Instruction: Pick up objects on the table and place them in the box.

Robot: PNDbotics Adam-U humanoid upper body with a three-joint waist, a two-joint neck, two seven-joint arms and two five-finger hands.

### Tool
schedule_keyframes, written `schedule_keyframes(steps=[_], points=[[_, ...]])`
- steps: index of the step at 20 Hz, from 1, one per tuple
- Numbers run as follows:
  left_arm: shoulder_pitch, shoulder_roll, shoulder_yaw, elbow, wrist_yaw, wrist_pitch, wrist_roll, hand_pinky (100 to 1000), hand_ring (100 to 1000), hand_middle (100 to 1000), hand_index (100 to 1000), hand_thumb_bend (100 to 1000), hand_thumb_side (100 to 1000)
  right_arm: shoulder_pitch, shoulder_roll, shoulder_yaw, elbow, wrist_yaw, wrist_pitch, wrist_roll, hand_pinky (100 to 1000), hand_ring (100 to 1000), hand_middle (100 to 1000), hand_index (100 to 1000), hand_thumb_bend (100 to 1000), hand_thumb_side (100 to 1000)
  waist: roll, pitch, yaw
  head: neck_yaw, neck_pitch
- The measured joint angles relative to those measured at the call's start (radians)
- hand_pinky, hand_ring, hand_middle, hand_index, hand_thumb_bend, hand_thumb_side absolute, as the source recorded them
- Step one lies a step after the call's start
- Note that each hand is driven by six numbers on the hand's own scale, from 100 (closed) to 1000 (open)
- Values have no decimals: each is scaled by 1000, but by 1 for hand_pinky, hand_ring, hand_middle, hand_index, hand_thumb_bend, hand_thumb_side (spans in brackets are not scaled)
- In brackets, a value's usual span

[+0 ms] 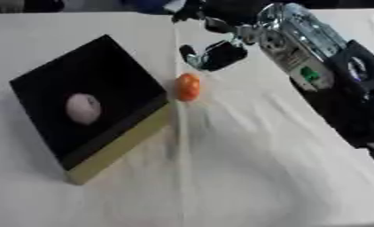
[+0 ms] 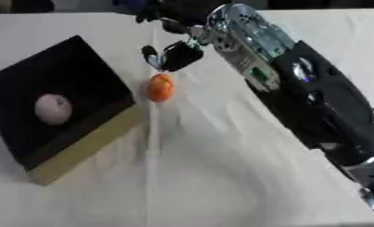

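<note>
Your right robot hand [image 1: 213, 54] comes in from the upper right on its silver and black arm [image 2: 298, 88] and hangs just beyond the orange object [image 1: 188, 86], a small round thing lying on the white-covered worktop [image 1: 252, 177]. The dark fingers [image 1: 192, 56] are curled downward with a gap between them and the rest of the hand, and nothing sits in that gap that you can make out. The pictures are blurred there, so you cannot tell for sure whether the hand is spread or partly closed; it does not appear to touch the orange object, which lies free just below the fingertips.

The box [image 1: 89, 102] stands to the left, askew on the worktop, with a black inside and a tan outer wall along its near right side. The orange object lies just beside the box's right corner, outside it. Inside the box rests a pale, pinkish round object [image 1: 83, 108], left of the middle of the black floor.

Your left robot hand does not show in either view.
</note>
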Motion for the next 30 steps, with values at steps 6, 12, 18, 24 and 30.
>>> schedule_keyframes(steps=[6,12,18,24,30], points=[[0,0,0,0,-1,1,-1,729,779,826,821,100,911,35,0,21,77,-21,2,18,846,825,797,908,100,590,0,0,1,0,0],[1,0,0,0,-1,1,-2,730,779,827,821,100,911,59,24,28,179,-11,-4,-10,844,820,790,906,100,564,2,1,6,-3,0],[1,-1,0,0,-1,2,-6,730,779,827,821,100,911,68,63,28,267,9,-25,-40,838,805,758,898,100,584,7,3,8,-8,0],[1,-1,0,0,-1,1,-10,730,779,828,821,100,911,68,84,28,292,22,-42,-82,827,765,699,881,131,635,7,4,11,-10,0],[1,-1,0,0,-1,4,-15,730,779,828,821,100,912,68,93,28,292,54,-22,-132,767,620,470,698,104,566,7,4,12,-9,0]])
